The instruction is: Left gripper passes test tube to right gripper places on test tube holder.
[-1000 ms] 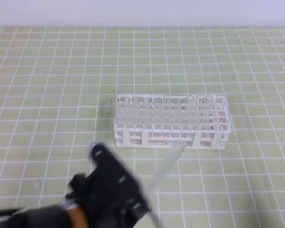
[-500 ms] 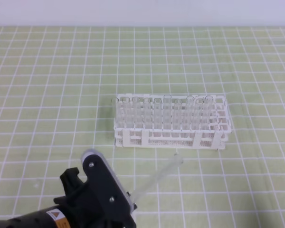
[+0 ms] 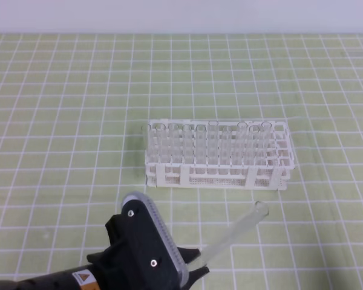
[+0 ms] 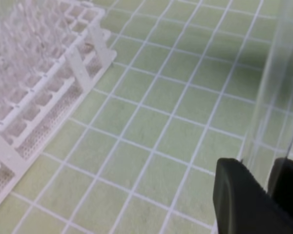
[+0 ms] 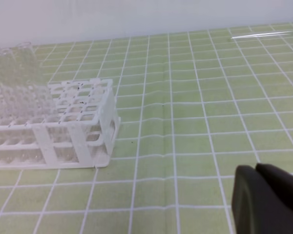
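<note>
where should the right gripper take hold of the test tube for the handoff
Probably on the bare upper stretch of the test tube, just below its open end. The left gripper clamps the lower end, and the tube slants up and right toward the test tube holder. Coming in from the right, jaws set across the tube, keeps clear of the left gripper. The right gripper appears closed.

Legible text: none that I can read.
Sign: orange warning triangle sticker (image 3: 80,278) on the left gripper (image 3: 193,273); symbol too small.
</note>
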`<state>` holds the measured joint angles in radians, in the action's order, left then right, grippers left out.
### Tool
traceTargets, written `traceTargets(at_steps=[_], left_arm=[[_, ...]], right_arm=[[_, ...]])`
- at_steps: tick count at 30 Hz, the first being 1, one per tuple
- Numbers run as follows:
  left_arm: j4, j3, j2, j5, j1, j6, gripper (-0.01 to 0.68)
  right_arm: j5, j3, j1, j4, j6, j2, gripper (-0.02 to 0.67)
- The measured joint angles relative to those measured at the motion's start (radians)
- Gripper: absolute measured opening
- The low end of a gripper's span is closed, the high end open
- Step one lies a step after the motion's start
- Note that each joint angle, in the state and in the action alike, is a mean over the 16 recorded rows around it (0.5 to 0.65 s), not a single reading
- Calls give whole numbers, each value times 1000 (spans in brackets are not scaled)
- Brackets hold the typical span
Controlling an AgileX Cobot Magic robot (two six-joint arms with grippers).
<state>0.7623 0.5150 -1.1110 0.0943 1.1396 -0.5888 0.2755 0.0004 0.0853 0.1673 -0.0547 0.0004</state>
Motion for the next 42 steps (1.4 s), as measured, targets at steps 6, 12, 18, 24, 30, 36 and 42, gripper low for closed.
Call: traceTargets(at_steps=[6,12,18,24,30,36,42], left_arm=[[-1,0,-24,-19,0,-33,2],[-1,0,-60,-39,0,-67,4],[-1,0,-101,-96,-1,-78,3],[-1,0,-140,-180,-1,-77,4],[-1,0,-174,-267,0,-75,3],[0,0,-207,-351,-1,-73,2],[-2,0,-237,-433,-1,-71,2]], right_arm=[[-13,0,0,257,-26,0,-2],[-62,0,0,586,-53,0,-2],[-104,0,0,801,-62,0,-2],[-106,-2,0,868,-30,0,-2],[-26,-35,0,984,162,0,-1],[91,-95,0,1180,497,0,5],[227,-151,0,1347,812,18,19]])
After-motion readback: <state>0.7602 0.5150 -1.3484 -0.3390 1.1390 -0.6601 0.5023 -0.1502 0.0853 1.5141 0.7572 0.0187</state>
